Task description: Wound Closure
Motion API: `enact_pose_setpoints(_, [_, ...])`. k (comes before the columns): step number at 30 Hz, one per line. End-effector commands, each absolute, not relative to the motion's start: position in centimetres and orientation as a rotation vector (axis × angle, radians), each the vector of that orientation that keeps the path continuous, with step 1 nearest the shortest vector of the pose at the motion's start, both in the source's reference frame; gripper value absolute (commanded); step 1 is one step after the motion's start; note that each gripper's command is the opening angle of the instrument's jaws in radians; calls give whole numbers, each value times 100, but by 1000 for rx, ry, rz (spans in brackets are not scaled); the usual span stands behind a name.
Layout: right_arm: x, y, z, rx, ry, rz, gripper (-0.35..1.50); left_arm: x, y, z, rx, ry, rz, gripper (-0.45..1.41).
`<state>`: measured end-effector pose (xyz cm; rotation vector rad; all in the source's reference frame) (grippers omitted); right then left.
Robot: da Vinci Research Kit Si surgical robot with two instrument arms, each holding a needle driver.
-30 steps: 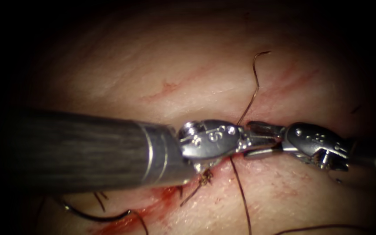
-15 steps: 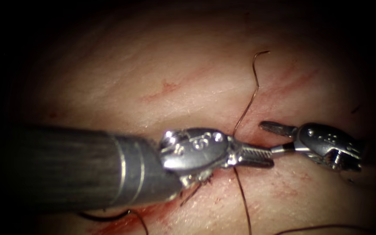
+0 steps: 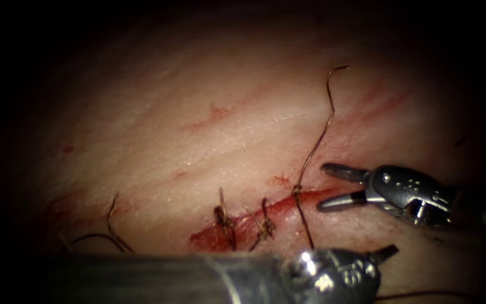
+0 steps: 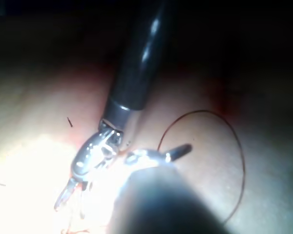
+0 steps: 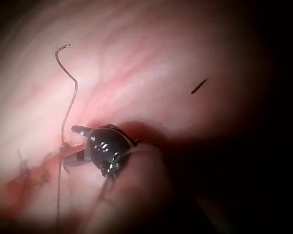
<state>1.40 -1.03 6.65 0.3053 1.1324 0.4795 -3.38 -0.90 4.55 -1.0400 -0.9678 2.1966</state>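
Endoscope view, nearest first: my left tool (image 3: 386, 253) lies low along the front edge, its dark shaft running in from the left and its silver wrist toward the right. One short dark tip points up and to the right. I cannot tell whether its jaws are spread or pressed together, or whether they pinch anything. A thin thread (image 3: 305, 225) runs down from the newest knot toward this tool, but I cannot see whether it ends in the jaws.

Further back, my right tool (image 3: 333, 186) reaches in from the right. Its two fingers are spread in a clear fork and hold nothing, pointing left at the right end of the cut (image 3: 265, 217), close to the newest knot (image 3: 296, 191). That placement looks to me like a tool waiting beside the thread.

The cut is a short red slit slanting up to the right in the pale tissue (image 3: 198, 112). Two earlier stitches (image 3: 223, 219) cross it left of the newest knot. From that knot a wiry tail of thread (image 3: 324, 121) rises upward and hooks over at the top. Loose dark thread ends (image 3: 113, 233) lie on the tissue left of the cut.

I cannot make out the needle.
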Motion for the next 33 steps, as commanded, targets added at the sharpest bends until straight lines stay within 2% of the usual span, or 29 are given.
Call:
enact_pose_setpoints(1, [148, -108, 671, 310, 1135, 480, 135, -343, -93, 461, -1039, -972, 2196, 115])
enact_pose_setpoints(4, [151, -108, 670, 313, 1136, 480, 135, -358, -114, 482, -1023, -1037, 2235, 111])
enact_pose_setpoints(5, [151, -107, 670, 313, 1136, 480, 135, -364, -123, 488, -1036, -1086, 2238, 98])
enact_pose_setpoints(6, [151, -107, 670, 313, 1136, 480, 135, -365, -126, 489, -1045, -1117, 2238, 74])
enact_pose_setpoints(7, [150, -106, 670, 313, 1136, 480, 135, -364, -127, 490, -1077, -1136, 2262, 27])
enact_pose_setpoints(8, [150, -106, 670, 314, 1136, 480, 135, -362, -124, 489, -1123, -1158, 2293, -35])
enact_pose_setpoints(9, [150, -106, 670, 314, 1136, 480, 135, -362, -124, 489, -1123, -1158, 2293, -35])
enact_pose_setpoints(10, [149, -107, 670, 314, 1137, 479, 133, -358, -115, 487, -1159, -1157, 2316, -45])
enact_pose_setpoints(20, [148, -109, 668, 315, 1137, 478, 133, -312, -8, 485, -1198, -823, 2322, -45])
enact_pose_setpoints(28, [146, -111, 669, 318, 1142, 474, 131, -287, -15, 513, -1197, -850, 2313, -45])
enact_pose_setpoints(30, [146, -113, 669, 316, 1142, 473, 131, -280, -26, 518, -1211, -857, 2298, -20])
enact_pose_setpoints(31, [146, -114, 669, 316, 1142, 473, 131, -277, -29, 519, -1212, -858, 2302, -1])
enact_pose_setpoints(32, [146, -115, 669, 316, 1142, 472, 131, -272, -34, 521, -1218, -869, 2306, 25])
enact_pose_setpoints(33, [146, -115, 669, 316, 1142, 472, 131, -272, -34, 521, -1218, -869, 2306, 25])
